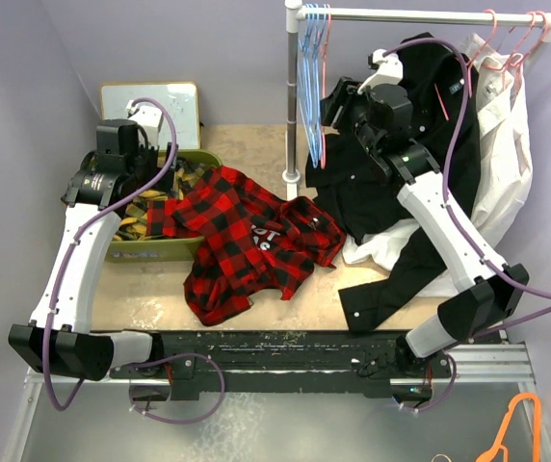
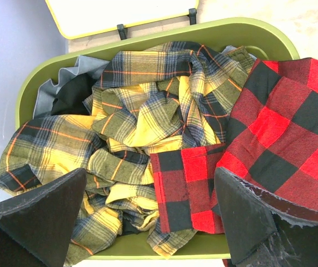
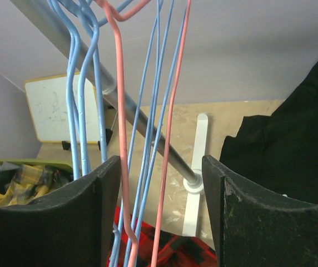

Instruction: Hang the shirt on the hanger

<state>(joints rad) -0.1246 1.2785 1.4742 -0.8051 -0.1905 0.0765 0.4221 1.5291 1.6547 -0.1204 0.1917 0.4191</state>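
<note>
Blue hangers [image 3: 74, 111] crowd the pink hanger [image 3: 120, 111] between the released right fingers [image 3: 75, 222]; the released left fingers [image 2: 36, 217] overlook a bin [image 2: 242, 30] holding plaid cloth [image 2: 142, 105].

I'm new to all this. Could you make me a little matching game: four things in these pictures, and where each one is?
Things:
1. red-and-black shirt
2. yellow plaid cloth
3. pink hanger
4. orange hanger

Places:
A. hanging on the rail among blue hangers
B. heaped inside the green bin
C. lying below the table's near edge, right side
D. spread on the table, one part over the bin's rim

Pairs: 1-D, 2-B, 3-A, 4-C
</note>
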